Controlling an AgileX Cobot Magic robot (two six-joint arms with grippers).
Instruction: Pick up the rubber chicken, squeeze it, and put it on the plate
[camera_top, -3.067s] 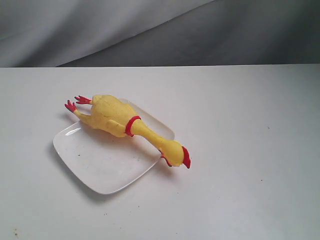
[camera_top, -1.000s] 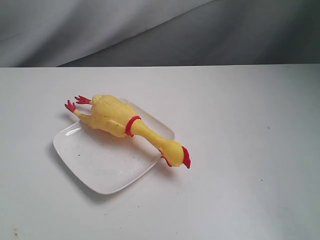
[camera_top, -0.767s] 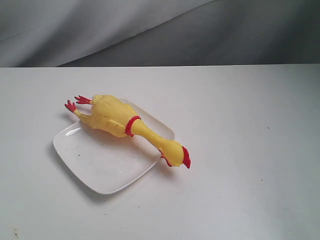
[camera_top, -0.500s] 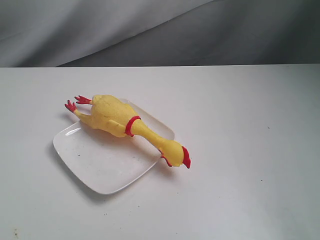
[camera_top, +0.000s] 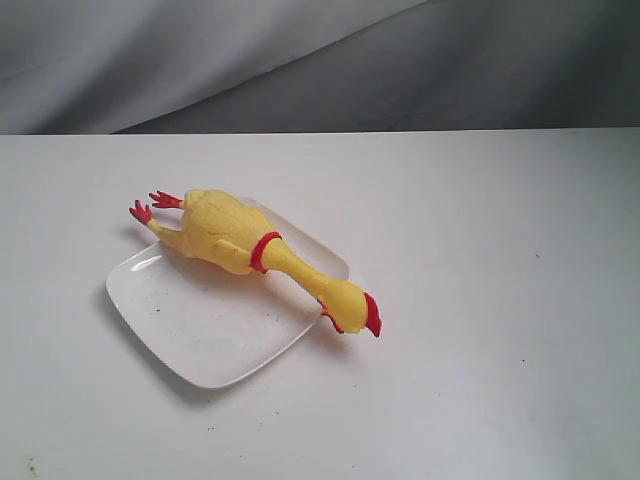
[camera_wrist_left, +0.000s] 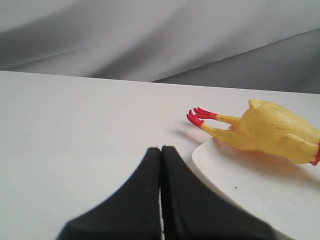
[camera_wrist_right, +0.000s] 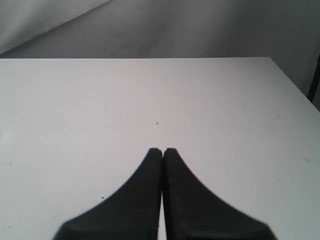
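- Exterior view: rubber chicken (camera_top: 225, 232) lies across the far part of the plate (camera_top: 210, 340), feet (camera_top: 150, 205) toward 10 o'clock and head (camera_top: 360, 312) toward 4 o'clock.
- Plate sits on the white table (camera_top: 480, 250), toward 8 o'clock from the table's middle.
- The body rests on the plate's far rim. The feet stick out past the rim at 10 o'clock and the head hangs off at 4 o'clock.
- Likely reason: the toy is about as long as the plate, so its ends spill over. Placement looks done, though off-centre.
- Left gripper (camera_wrist_left: 160, 148): fingers pressed together with nothing between them, well above the table. It is near the plate's corner and apart from the chicken. It reads as parked clear of the toy.
- Right gripper (camera_wrist_right: 162, 150): fingers together and empty, over bare table, with no task item in its view.
- Neither arm appears in the exterior view. The wrist views show only the fingertips.
- The left wrist view cuts the chicken off at its red neck band.
- The plate's far rim is hidden under the body.
- Can't tell whether the head touches the table, or whether the dark specks on the plate are dirt or pattern.
- Nothing visible shows whether the squeeze step is done.
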